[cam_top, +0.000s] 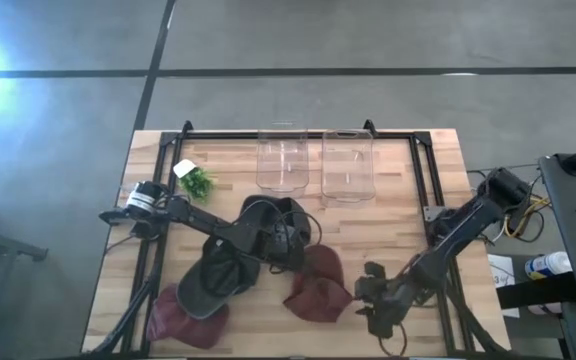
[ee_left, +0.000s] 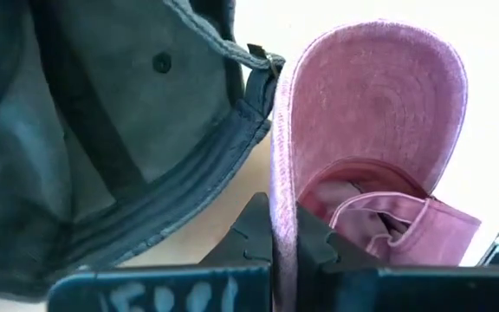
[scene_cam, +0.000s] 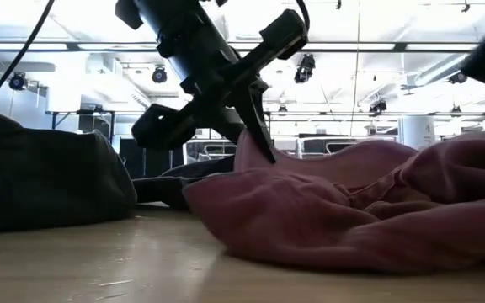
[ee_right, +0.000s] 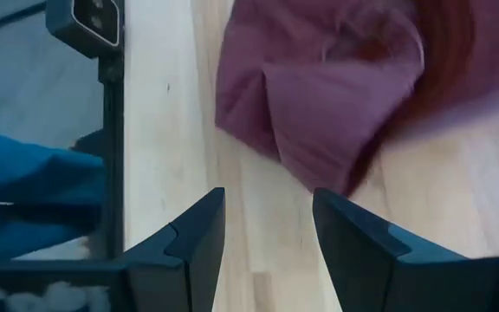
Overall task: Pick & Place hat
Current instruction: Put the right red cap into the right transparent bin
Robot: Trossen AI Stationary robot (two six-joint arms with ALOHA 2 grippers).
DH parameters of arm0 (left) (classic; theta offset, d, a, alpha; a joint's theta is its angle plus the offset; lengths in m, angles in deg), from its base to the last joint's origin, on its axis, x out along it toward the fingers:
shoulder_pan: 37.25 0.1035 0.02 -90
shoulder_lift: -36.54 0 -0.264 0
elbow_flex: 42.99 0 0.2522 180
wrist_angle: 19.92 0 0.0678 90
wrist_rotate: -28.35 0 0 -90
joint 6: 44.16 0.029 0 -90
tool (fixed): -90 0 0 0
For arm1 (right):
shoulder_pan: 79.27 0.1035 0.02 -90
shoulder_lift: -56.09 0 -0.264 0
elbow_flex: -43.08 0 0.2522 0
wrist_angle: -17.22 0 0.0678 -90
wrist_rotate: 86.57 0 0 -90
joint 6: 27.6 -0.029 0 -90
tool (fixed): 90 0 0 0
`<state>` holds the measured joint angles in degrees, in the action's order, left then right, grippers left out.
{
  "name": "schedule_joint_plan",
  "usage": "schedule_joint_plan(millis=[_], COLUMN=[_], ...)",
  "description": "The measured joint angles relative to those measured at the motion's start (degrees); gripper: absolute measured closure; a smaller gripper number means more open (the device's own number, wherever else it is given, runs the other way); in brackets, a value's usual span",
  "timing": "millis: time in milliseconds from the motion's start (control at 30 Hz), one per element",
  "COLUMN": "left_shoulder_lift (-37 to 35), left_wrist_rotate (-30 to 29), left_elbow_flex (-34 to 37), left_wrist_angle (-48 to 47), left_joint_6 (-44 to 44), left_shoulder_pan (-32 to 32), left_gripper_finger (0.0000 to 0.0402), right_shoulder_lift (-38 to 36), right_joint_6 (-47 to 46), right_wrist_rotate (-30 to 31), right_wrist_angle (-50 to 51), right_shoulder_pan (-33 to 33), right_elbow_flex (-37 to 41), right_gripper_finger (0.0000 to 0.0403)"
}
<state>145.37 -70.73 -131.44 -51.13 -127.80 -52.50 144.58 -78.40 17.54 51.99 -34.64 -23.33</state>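
A maroon hat (cam_top: pixel 318 285) lies near the table's front middle; the low view shows it (scene_cam: pixel 352 202) resting on the wood. My left gripper (cam_top: pixel 295 256) reaches in from the left and is shut on the hat's left edge (ee_left: pixel 284 230). A dark grey hat (ee_left: pixel 102 130) lies just beside it. To the right of the maroon hat, my right gripper (cam_top: pixel 370 300) is open over bare wood. Nothing sits between its fingers (ee_right: pixel 267 208), and the maroon hat (ee_right: pixel 319 87) lies ahead of them. My left gripper pinches the side edge of the maroon hat's brim (ee_left: pixel 281 204) between its two fingers. The fingers slant down onto it from the table's left side (scene_cam: pixel 259 126). The pinched edge stands up on end, while the crown (scene_cam: pixel 377 210) rests on the table.
Two dark hats (cam_top: pixel 268 225) (cam_top: pixel 213 280) lie under my left arm, and another maroon hat (cam_top: pixel 183 315) lies at the front left. Two clear containers (cam_top: pixel 283 160) (cam_top: pixel 348 165) stand at the far edge, with a green sprig (cam_top: pixel 196 182) to their left. A black frame (cam_top: pixel 433 170) borders the table.
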Motion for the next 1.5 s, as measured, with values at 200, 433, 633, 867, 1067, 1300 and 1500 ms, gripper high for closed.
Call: schedule_joint_plan(millis=[200, 433, 633, 867, 1067, 1300, 1500], left_shoulder_lift=[0.7, 1.3, 1.9, 1.6, 2.3, 2.3, 2.3], left_wrist_rotate=[-0.1, -0.4, -2.2, -5.2, -3.7, -3.2, -1.5], left_elbow_flex=[-0.3, -0.5, -0.5, -0.5, -0.4, -0.3, -0.3], left_wrist_angle=[1.5, 1.5, -0.1, 1.8, 3.3, 3.5, 3.0], left_joint_6=[-2.7, -3.9, -3.5, 0.6, 1.6, 1.7, 2.1], left_shoulder_pan=[-0.4, -3.1, -4.9, -4.9, -5.0, -5.2, -5.4], left_gripper_finger=[0.0392, 0.0390, 0.0389, 0.0389, 0.0389, 0.0388, 0.0388], right_shoulder_lift=[7.1, 15.9, 19.1, 18.7, 18.7, 16.2, 10.8], right_joint_6=[7.7, 5.3, 4.3, 2.2, 4.0, 4.2, 9.6], right_wrist_rotate=[1.1, -0.1, -5.7, -11.8, -7.8, -10.0, -9.5], right_wrist_angle=[1.1, 1.8, 5.7, 3.9, 4.2, 5.9, 6.2], right_shoulder_pan=[-1.4, -6.2, -9.2, -8.4, -8.6, -9.4, -8.7], right_elbow_flex=[-5.9, -9.7, -11.8, -9.8, -9.9, -9.0, -10.8], right_gripper_finger=[0.0233, 0.0233, 0.0233, 0.0234, 0.0232, 0.0234, 0.0230])
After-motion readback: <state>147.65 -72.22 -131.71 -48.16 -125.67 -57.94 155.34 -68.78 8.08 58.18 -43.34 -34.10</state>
